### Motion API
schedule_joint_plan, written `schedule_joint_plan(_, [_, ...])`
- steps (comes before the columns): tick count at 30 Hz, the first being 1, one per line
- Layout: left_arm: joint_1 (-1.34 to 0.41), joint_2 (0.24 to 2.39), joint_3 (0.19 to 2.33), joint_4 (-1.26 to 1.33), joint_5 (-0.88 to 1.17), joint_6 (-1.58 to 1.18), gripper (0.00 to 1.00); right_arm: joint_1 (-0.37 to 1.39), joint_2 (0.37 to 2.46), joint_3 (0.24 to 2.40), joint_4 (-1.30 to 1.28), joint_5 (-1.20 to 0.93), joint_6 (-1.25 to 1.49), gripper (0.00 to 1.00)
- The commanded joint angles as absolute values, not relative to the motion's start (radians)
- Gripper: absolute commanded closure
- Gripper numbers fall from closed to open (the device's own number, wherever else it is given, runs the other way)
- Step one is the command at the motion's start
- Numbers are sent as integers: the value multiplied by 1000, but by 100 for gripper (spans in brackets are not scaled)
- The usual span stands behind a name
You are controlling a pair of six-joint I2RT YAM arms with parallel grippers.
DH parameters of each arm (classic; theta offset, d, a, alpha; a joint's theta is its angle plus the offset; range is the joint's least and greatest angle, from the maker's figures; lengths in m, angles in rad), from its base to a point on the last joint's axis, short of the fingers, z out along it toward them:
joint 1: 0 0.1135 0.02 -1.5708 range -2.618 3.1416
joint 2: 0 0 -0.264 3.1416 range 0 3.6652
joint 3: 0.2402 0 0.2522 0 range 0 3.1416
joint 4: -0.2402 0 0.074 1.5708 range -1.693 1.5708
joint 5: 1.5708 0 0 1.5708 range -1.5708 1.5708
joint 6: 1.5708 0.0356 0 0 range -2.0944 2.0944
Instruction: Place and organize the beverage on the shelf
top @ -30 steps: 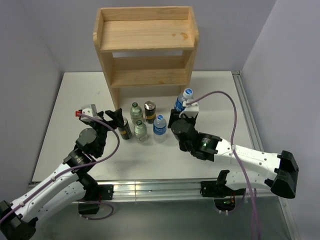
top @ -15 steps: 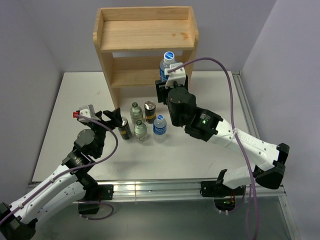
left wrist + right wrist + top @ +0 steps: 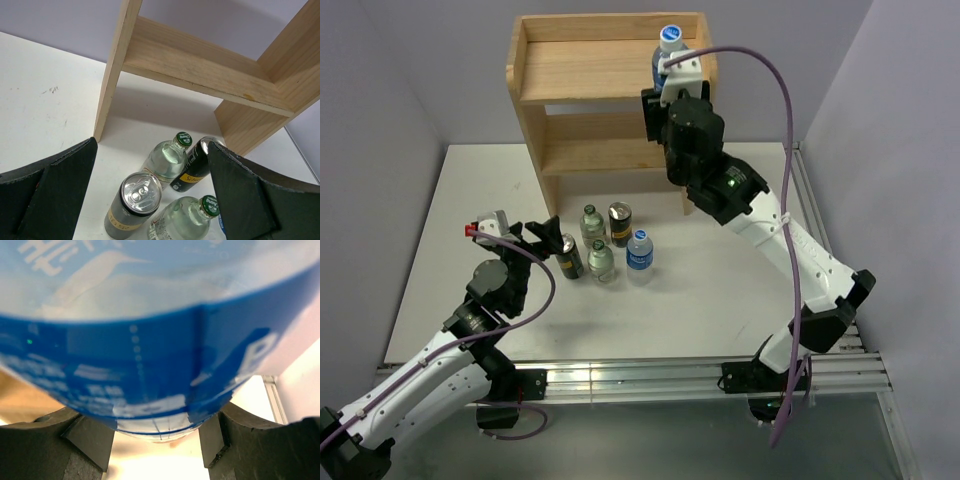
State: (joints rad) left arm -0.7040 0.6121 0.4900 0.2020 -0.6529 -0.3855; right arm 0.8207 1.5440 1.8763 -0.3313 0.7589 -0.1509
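from the top cam: got one blue-label plastic bottle [image 3: 669,45] clamped in the right jaws, held upright at the right end of the shelf [image 3: 590,70], level with the top tier; can't tell whether it's touching the board yet. spotting the other five drinks bunched on the desk [image 3: 740,270] in front of the shelf: second plastic bottle [image 3: 639,250], far glass bottle [image 3: 591,222], near glass bottle [image 3: 602,260], far can [image 3: 620,219], near can [image 3: 569,257]. left jaws spread wide and empty, just beside the near can. left wrist cam: looking down between wide-open fingers [image 3: 50,195] at the cans and glass bottles, nothing gripped. right wrist cam: nothing but blue label filling the view, pinched between two dark pads [image 3: 80,445] low on the body. for this step, probably best to keep it upright, ease it into the right corner near the back rail, lower until flat on the board, only then let go and back straight out. worth leaving room alongside for its twin.
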Motion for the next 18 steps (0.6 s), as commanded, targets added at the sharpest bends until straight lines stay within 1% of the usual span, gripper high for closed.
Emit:
schedule_joint_plan(1, [-707,604,485,236,-660,-371,1,802,1545,2037,-239,717,-178,100])
schedule_joint_plan(8, [-707,606,483,233,-660,-373,1,715,1660,2258,-340,617,-91,100])
schedule_joint_plan(18, [-707,601,483,229,-669,-371,1,601,1784,2408,-393,513,-12,100])
